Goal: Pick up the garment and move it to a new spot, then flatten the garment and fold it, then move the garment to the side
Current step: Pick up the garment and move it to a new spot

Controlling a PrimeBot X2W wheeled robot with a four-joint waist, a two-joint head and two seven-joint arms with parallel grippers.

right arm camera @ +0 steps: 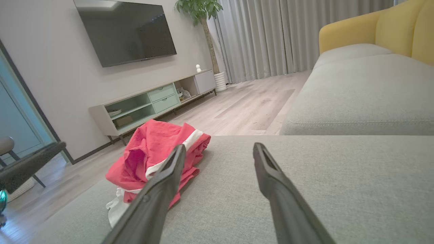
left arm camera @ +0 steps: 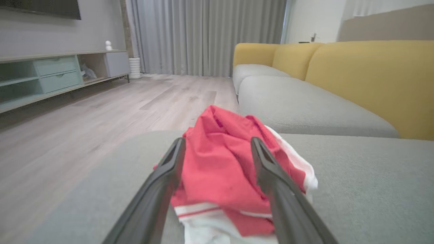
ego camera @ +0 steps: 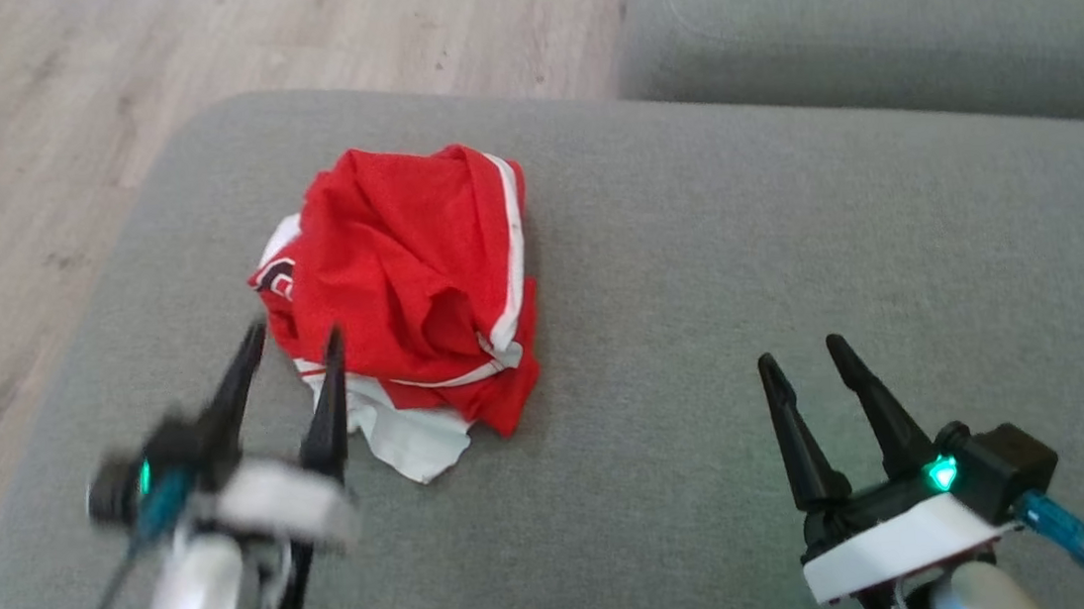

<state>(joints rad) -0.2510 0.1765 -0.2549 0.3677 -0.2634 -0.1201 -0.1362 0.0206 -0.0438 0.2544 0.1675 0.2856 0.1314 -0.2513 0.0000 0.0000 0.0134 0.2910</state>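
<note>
In the head view the garment [ego camera: 411, 287] lies in a crumpled heap on the left part of the grey sofa cushion [ego camera: 699, 279], red with white stripes and a white patch at its near edge. The blurred left gripper [ego camera: 296, 330], spread wide and empty, has its tips at the heap's near-left edge, and the right gripper [ego camera: 801, 350], equally wide and empty, is well apart. The left wrist view frames the red bundle between the parted fingers; the right wrist view puts it left of that gripper's fingers.
</note>
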